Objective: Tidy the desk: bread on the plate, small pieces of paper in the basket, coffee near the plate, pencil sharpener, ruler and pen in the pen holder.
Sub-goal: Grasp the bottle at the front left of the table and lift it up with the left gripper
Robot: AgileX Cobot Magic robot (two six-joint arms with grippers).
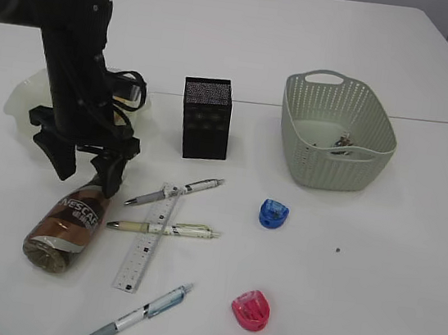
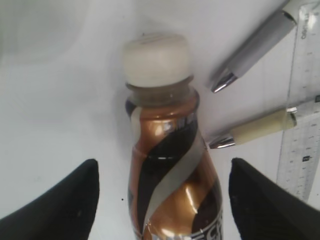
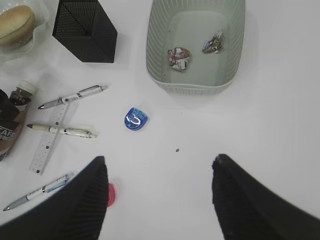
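Note:
The brown coffee bottle (image 1: 65, 229) lies on its side with its white cap (image 2: 156, 57) pointing away. My left gripper (image 1: 86, 176) is open and straddles the bottle's neck (image 2: 162, 100) without touching it. The right gripper (image 3: 159, 165) is open and empty, high above the table. Three pens (image 1: 175, 192) (image 1: 165, 228) (image 1: 134, 317) and a clear ruler (image 1: 148, 240) lie beside the bottle. A blue sharpener (image 1: 273, 214) and a pink sharpener (image 1: 251, 310) sit further right. Bread (image 3: 15, 22) rests on the translucent plate (image 1: 19, 95), behind my left arm.
The black mesh pen holder (image 1: 206, 118) stands at the middle back. The grey-green basket (image 1: 365, 165) at back right holds paper pieces (image 3: 179, 57). A small dark speck (image 1: 338, 250) lies right of the blue sharpener.

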